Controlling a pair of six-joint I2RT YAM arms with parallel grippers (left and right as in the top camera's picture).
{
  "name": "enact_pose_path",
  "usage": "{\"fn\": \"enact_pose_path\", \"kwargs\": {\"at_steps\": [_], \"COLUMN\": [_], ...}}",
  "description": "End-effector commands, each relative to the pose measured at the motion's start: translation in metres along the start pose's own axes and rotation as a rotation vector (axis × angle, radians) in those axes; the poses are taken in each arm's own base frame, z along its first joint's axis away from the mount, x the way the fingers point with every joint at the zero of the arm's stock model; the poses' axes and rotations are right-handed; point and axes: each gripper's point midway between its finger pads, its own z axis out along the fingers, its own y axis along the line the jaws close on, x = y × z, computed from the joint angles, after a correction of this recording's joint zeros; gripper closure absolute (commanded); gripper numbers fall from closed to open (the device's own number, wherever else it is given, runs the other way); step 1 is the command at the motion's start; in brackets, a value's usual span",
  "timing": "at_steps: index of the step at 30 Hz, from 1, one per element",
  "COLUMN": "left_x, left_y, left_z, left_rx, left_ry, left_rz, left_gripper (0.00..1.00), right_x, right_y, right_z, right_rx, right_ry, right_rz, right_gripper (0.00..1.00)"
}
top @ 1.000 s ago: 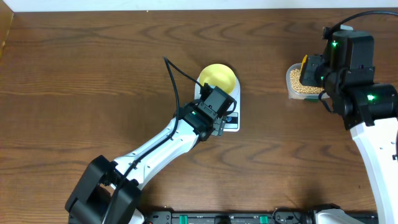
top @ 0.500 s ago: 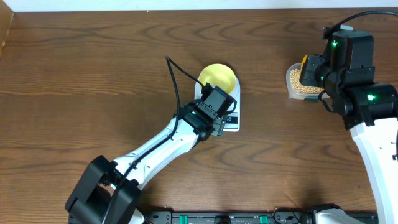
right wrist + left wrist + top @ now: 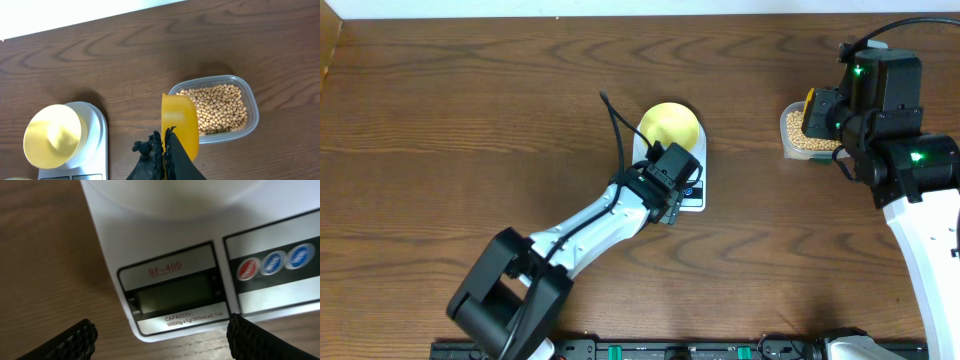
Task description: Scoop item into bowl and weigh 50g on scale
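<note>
A dark brown wood-grain worktop filled the overhead view, with a thin white strip running behind its far edge. Near the middle of the worktop, a little toward the far edge, we saw the white scale with the pale yellow bowl sitting on its platform. The left arm reached in from the near edge, and the left gripper hung over the front of the scale, on the side facing the near edge. From the left wrist camera its two black fingertips stood far apart with nothing between them, and they framed the scale's front panel. On that panel we read "SF-400" above a blank grey display, with one red and two blue buttons to the side. Toward the right edge of the worktop, in its far half, sat a clear plastic tub holding the tan beans, well apart from the scale. The right gripper was closed tightly on the handle of a bright yellow scoop. The scoop's head lay over the end of the tub nearest the scale. We could not tell whether the scoop touched the beans or the tub's rim.
</note>
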Motion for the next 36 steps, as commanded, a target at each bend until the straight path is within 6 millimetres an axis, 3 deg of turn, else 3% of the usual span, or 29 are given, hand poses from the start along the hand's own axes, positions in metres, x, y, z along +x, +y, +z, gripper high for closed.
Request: {"fn": "enact_pose_path", "kwargs": {"at_steps": [1,36], "left_x": [0.005,-0.026], "left_y": [0.004,-0.004], "left_z": [0.005,-0.010], "left_rx": [-0.027,-0.001], "left_ry": [0.017,-0.058], "left_rz": [0.023,0.005], "left_gripper": [0.15,0.15], "right_x": [-0.007,-0.008], "right_y": [0.001,0.001], "right_z": [-0.003,-0.002], "right_rx": [-0.006,-0.007], "right_ry": [-0.017,-0.022], "right_rz": [0.017,0.025], "right_gripper": [0.99,0.99]}}
